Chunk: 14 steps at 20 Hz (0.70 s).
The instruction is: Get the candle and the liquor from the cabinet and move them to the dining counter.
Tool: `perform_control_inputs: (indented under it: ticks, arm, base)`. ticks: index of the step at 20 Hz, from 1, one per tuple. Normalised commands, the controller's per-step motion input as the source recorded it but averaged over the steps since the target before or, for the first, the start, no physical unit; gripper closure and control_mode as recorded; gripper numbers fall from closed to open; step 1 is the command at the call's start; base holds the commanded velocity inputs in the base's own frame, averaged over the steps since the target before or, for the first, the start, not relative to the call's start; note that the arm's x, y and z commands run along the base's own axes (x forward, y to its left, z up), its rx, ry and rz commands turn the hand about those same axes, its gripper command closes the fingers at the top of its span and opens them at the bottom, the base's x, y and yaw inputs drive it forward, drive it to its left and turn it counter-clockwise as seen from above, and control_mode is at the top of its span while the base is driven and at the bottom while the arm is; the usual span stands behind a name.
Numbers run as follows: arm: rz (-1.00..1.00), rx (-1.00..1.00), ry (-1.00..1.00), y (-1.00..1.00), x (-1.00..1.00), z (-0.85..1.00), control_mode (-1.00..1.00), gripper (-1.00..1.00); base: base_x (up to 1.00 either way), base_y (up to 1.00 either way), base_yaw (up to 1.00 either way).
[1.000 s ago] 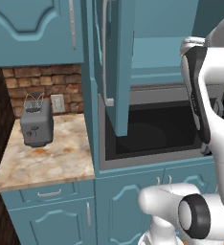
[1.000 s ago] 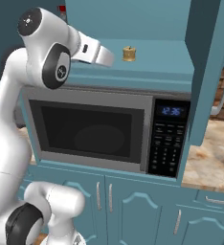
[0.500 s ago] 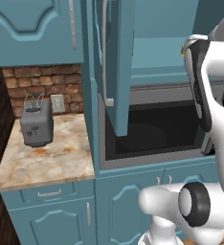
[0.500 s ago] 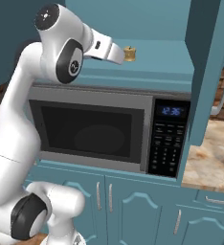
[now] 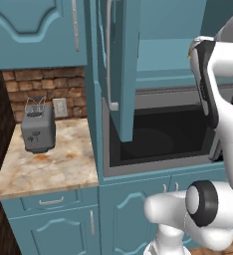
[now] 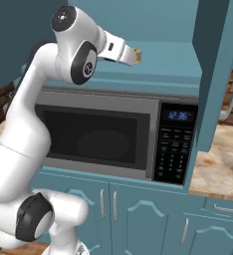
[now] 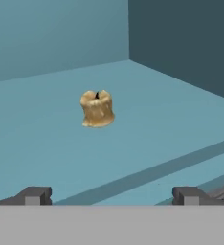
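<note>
The cabinet [image 7: 47, 43] shelf lay bare around the candle [image 7: 97, 109]; the gripper [image 7: 109, 196], jaws wide, had an unobstructed straight path to it; the open door [image 5: 122, 64] bounded one side; walls closed the rear and far side.

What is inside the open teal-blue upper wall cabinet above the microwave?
On the teal-blue cabinet's shelf stands one small gold-tan candle, upright, with a red-topped bottle to its left. The robot's arm hides part of the shelf in the right base view.
</note>
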Motion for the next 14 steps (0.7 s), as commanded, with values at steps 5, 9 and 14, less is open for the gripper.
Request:
perform_control_inputs:
  ticks: [5,9,14]
  arm:
    - [0.02,0.0,0.0,-0.01,0.33,-0.08,-1.0,-1.0]
    - [0.02,0.0,0.0,-0.01,0.35,-0.06,-1.0,-1.0]
    - [0.0,0.0,0.0,-0.02,0.34,-0.03,-1.0,-1.0]
  base:
    - [0.0,0.0,0.0]
    - [0.0,0.0,0.0]
    - [0.0,0.0,0.0]
